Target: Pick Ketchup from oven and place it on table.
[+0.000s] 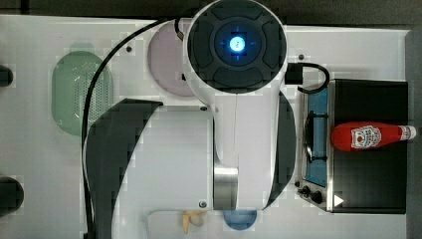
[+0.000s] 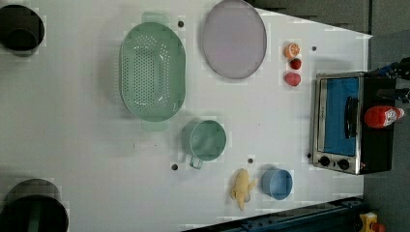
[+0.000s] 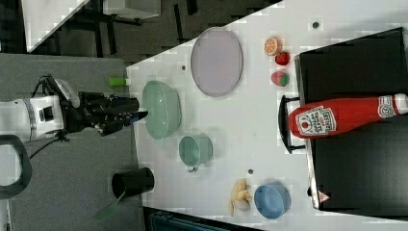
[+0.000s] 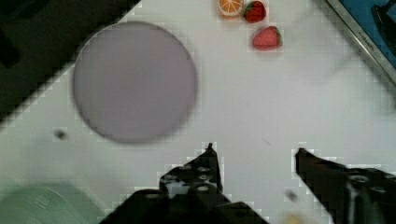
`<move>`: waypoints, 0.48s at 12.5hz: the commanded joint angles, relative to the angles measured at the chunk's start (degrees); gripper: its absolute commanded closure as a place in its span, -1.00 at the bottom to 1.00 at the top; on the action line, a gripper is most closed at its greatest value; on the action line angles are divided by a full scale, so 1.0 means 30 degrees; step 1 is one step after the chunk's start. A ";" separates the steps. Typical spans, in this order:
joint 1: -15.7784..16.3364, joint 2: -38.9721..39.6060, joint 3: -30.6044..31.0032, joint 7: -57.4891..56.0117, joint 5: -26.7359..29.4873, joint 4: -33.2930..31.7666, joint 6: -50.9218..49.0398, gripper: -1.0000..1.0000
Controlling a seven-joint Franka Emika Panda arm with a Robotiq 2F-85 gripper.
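While one Ketchup (image 3: 346,117) tops one oven (image 3: 356,125), two strawberries (image 4: 266,38) lie nearby.

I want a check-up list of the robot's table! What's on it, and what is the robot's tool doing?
Surface: white table, small dark screw holes.
Job's things: Ketchup lying on top of the oven; oven door shut.
Clutter: green colander, purple plate, green mug, blue bowl, banana, orange slice, two strawberries.
Tool: tool open, empty, above the table near the plate.
Cables: black cable along the arm.
Surroundings: dark cups on the table's left end.
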 commanded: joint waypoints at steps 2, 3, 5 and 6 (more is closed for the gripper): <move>-0.0487 -0.5544 -0.0297 -0.1130 0.0087 -0.1719 -0.4086 -0.81; -0.0517 -0.5517 -0.0346 -0.1131 0.0072 -0.1720 -0.3998 -0.99; -0.0735 -0.5351 -0.0758 -0.1130 -0.0164 -0.1721 -0.3792 -1.00; -0.0884 -0.5176 -0.1139 -0.1129 -0.0164 -0.1717 -0.3567 -1.00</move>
